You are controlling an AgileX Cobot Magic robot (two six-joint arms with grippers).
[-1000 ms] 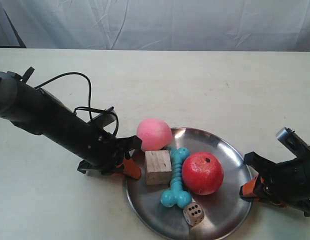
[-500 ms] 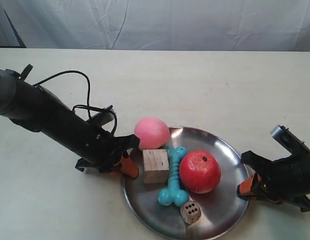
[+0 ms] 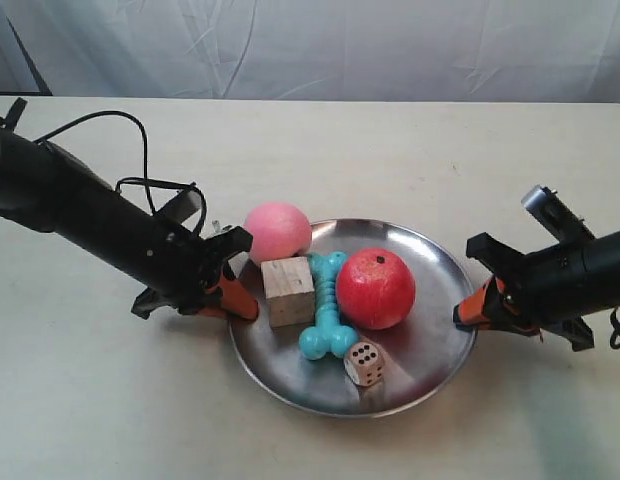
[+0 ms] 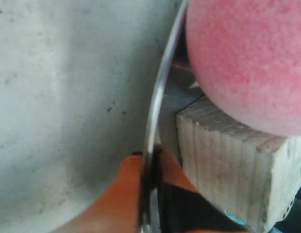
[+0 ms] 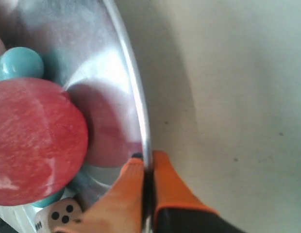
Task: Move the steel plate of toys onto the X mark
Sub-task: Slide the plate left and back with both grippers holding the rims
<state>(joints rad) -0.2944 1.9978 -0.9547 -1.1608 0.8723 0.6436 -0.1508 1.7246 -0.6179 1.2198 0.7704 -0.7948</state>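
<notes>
The steel plate (image 3: pixel 430 320) is held just above the pale table and carries the pink ball (image 3: pixel 277 232), the red apple-like ball (image 3: pixel 376 288), the turquoise bone (image 3: pixel 324 318), the wooden cube (image 3: pixel 289 291) and the die (image 3: pixel 364 363). My left gripper (image 3: pixel 240 305) is shut on the rim beside the cube. In the left wrist view its orange fingers (image 4: pixel 126 184) pinch the rim (image 4: pixel 162 87) below the pink ball (image 4: pixel 247 58). My right gripper (image 3: pixel 468 312) is shut on the opposite rim (image 5: pixel 133 82), near the red ball (image 5: pixel 34 141). I cannot make out the X mark.
A wrinkled white cloth (image 3: pixel 320 45) hangs behind the table's far edge. A black cable (image 3: pixel 140 150) loops above the left arm. Bare tabletop (image 3: pixel 390 160) stretches beyond the plate towards the cloth.
The plate with all its toys has shifted up and to the left in the exterior view, both grippers travelling with it, still clamped on the rim. The toys kept their places.
</notes>
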